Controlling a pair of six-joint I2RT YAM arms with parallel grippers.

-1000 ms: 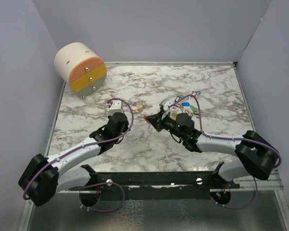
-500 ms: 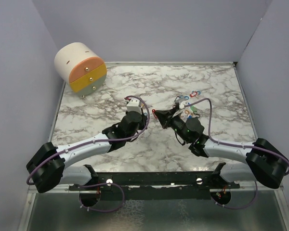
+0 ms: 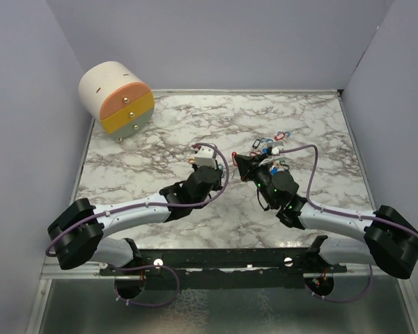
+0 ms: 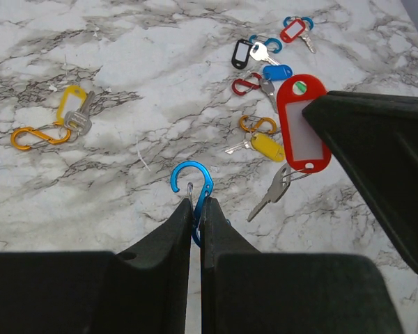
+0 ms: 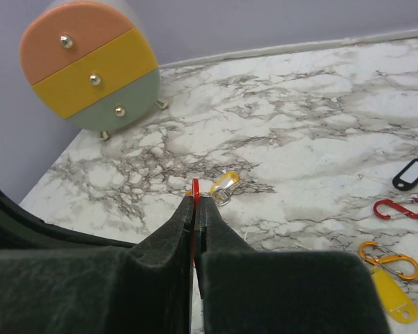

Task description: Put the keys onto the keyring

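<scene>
Gripping blue metal carabiner (image 4: pixel 191 182) (left end effector (image 4: pixel 197 206)) and red plastic-tagged key (image 4: pixel 303 125) (right end effector (image 5: pixel 195 203)), align key squarely with carabiner gate.

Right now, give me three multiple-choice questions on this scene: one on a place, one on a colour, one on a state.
1. Where on the table does the round drawer unit stand? A near right corner; B far left corner; C centre.
2. What colour is the carabiner in the left gripper? A blue; B orange; C black.
3. The right gripper is: A wide open; B shut on the red-tagged key; C shut on a yellow tag.
Answers: B, top view shows it there; A, blue loop in its grip; B, it pinches the red tag.
</scene>
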